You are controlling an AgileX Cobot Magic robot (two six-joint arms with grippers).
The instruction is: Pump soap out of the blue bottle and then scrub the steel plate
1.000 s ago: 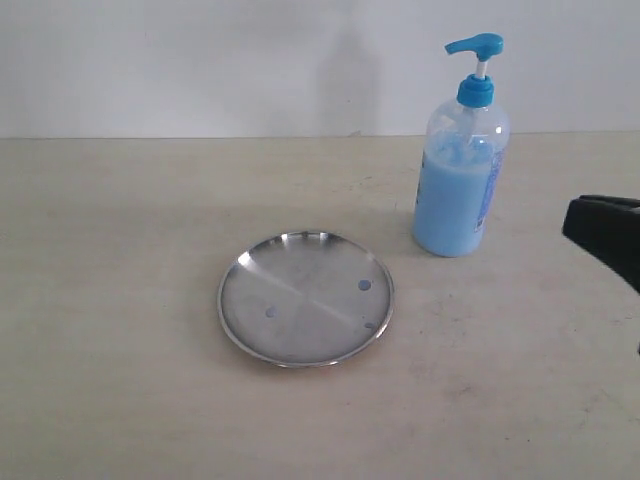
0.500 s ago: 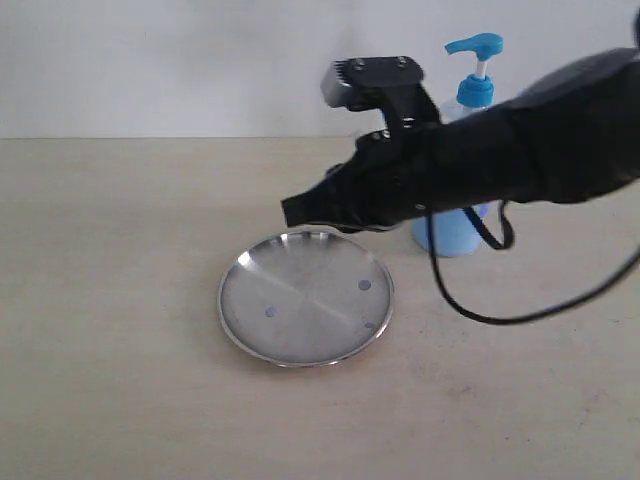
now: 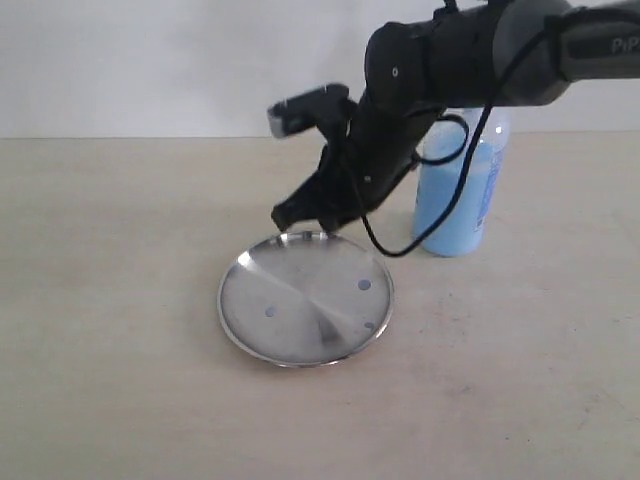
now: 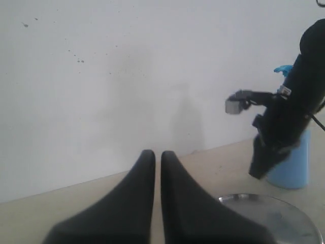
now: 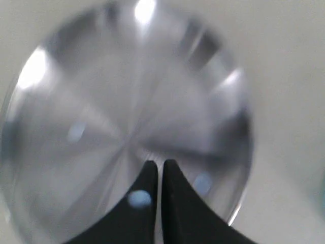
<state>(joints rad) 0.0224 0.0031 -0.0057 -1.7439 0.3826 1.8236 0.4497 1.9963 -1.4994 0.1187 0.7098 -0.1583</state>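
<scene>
My right jaws, nearly shut and empty, have just swung in over the steel plate [image 3: 300,268], soap drops [image 3: 364,285] right beneath them. The blue bottle [image 3: 478,200] stands just beyond, so scrubbing looks next. Left jaws, also narrow, idle well off.

The right pincer [image 3: 292,216], barely inside the right edge a second ago, now tilts steeply down over the steel plate [image 3: 300,310], at its far rim. Its arm [image 3: 470,50] now hides the pump head of the blue bottle [image 3: 450,205].
</scene>
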